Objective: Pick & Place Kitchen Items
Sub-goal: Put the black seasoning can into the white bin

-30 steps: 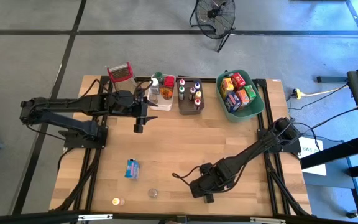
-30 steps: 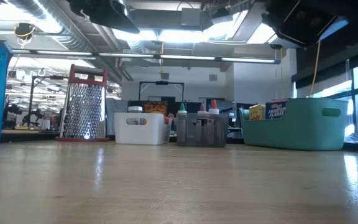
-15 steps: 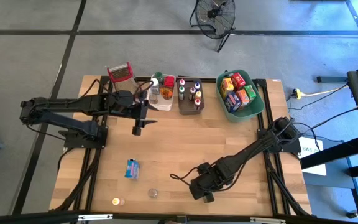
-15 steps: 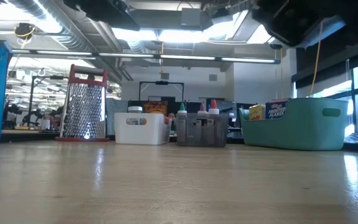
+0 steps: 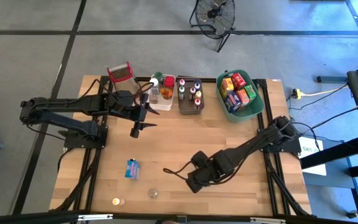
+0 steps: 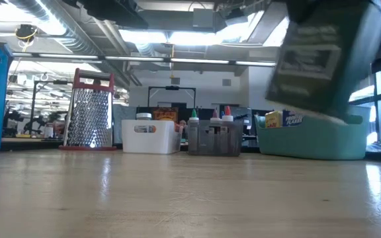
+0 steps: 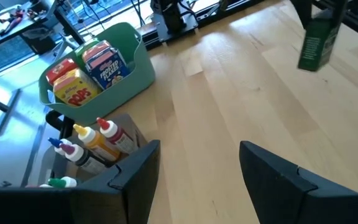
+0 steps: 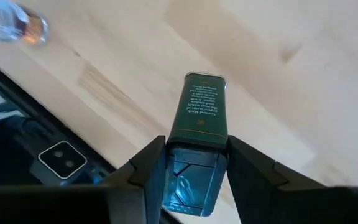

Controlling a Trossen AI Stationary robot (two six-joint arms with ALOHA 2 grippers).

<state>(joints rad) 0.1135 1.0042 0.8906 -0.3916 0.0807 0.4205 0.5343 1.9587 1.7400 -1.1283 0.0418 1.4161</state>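
Right gripper [image 8: 191, 163]: it is clamping a dark green rectangular tin with pale lettering [image 8: 199, 118] between its two dark fingers, gripping the tin by one end; in the high view the gripper [image 5: 193, 182] is sitting over the near middle of the table, and in the low view the tin [image 6: 323, 56] is hanging blurred and tilted, clear of the tabletop.

Left gripper [image 7: 197, 168]: its fingers are standing apart with nothing between them; in the high view it [image 5: 137, 129] is hovering over the wood just in front of the bins at the far edge.

Light wooden table [image 5: 185, 140]: it is carrying both arms' bases at its sides and the bins along its far edge.

Small blue cereal box [image 5: 131, 168]: it is standing on the table's near left part, well apart from both grippers.

Small clear jar [image 5: 153, 193]: it is resting near the front edge, left of the right gripper.

Small orange-topped jar [image 5: 116, 201]: it is sitting at the front edge, left of the clear jar.

White bin [image 5: 161, 93]: it is holding a few jars and bottles with coloured caps.

Grey bin [image 5: 190, 107]: it is holding upright squeeze bottles with coloured caps [image 7: 98, 140], just beside the white bin.

Green bin [image 5: 258, 102]: it is holding small red, orange and yellow boxes [image 5: 238, 90].

Metal box grater with red rim [image 6: 88, 116]: it is standing upright at the far left corner, beside the white bin.
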